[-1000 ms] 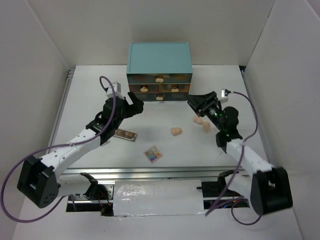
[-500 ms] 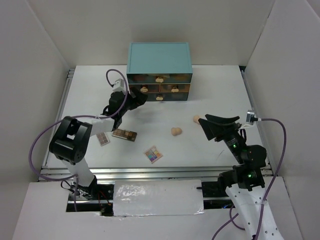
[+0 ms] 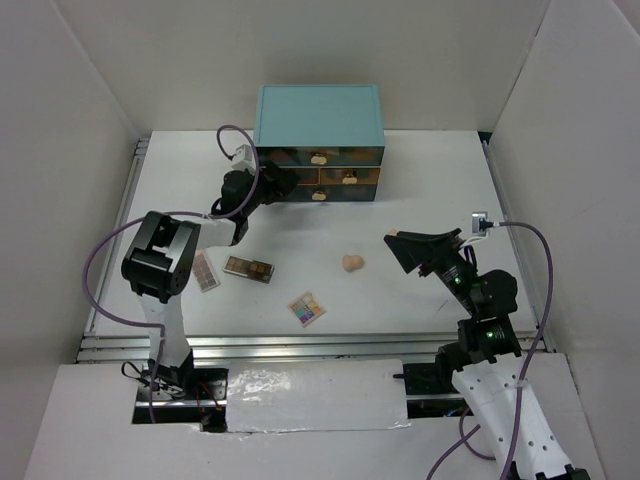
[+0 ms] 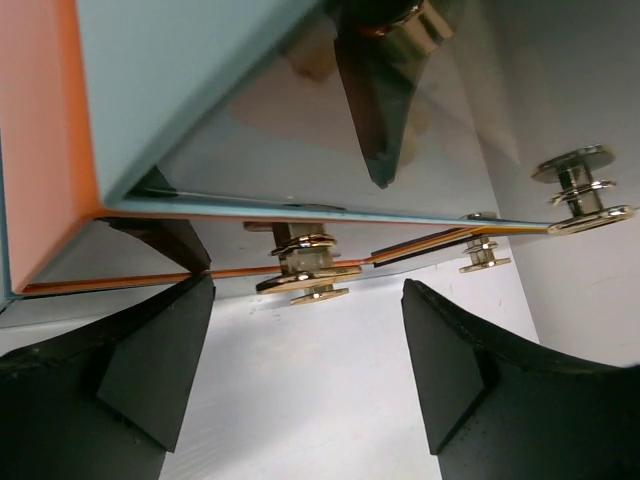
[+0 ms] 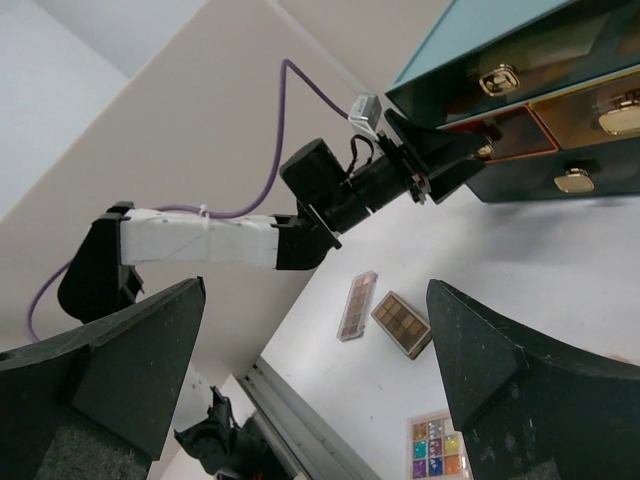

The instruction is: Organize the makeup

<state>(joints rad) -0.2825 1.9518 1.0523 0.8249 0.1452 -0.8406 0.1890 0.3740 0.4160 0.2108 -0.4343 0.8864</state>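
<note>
Far edge: facing chest (image 3: 318,115) knob (image 4: 305,272) with left gripper (image 3: 268,184) wide; right gripper (image 3: 404,247) wide too, apparently empty, near sponge (image 3: 352,263).

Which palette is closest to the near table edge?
The square multicolour palette; the brown rectangular palette and the pinkish rectangular palette lie farther back, to its left.

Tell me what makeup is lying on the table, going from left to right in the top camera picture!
slim eyeshadow palette → brown eyeshadow palette → multicolour palette → peach sponge
</note>
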